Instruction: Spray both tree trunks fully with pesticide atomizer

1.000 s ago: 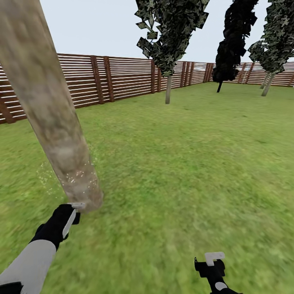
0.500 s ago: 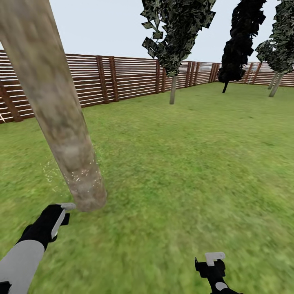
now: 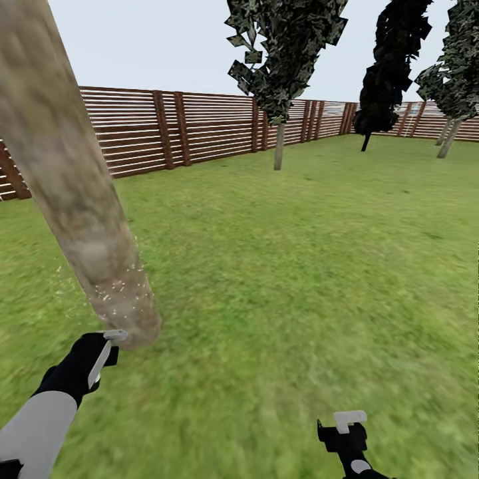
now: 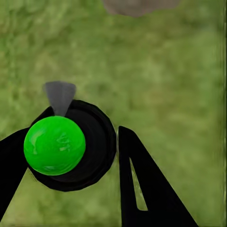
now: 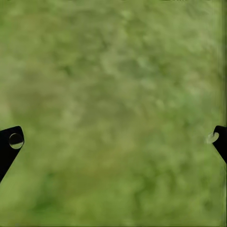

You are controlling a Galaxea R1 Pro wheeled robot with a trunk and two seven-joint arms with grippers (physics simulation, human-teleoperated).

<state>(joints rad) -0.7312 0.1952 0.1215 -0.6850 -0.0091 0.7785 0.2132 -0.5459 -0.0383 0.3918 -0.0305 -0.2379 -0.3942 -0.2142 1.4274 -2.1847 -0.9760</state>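
Note:
A thick, mottled grey-brown tree trunk (image 3: 73,219) leans across the left of the head view, with pale spray specks (image 3: 120,289) scattered on its lower part. My left gripper (image 3: 100,354) hovers just in front of the trunk's base and is shut on the pesticide atomizer (image 4: 61,144), a black round body with a bright green cap. Its grey nozzle (image 4: 60,97) points toward the trunk base (image 4: 137,5). The second tree (image 3: 279,143) stands far off by the fence, under a blocky dark green crown (image 3: 286,53). Low over the grass, my right gripper (image 3: 347,426) is open with nothing between its fingers (image 5: 10,142).
Green lawn (image 3: 299,266) stretches ahead to a brown slatted fence (image 3: 199,126). A near-black narrow conifer (image 3: 392,60) and another leafy tree (image 3: 452,66) stand at the far right.
The head view swung a little left, then slightly back right, so the near trunk shifted in the picture. My left gripper stays at the trunk's base with the atomizer. The right gripper has not moved.

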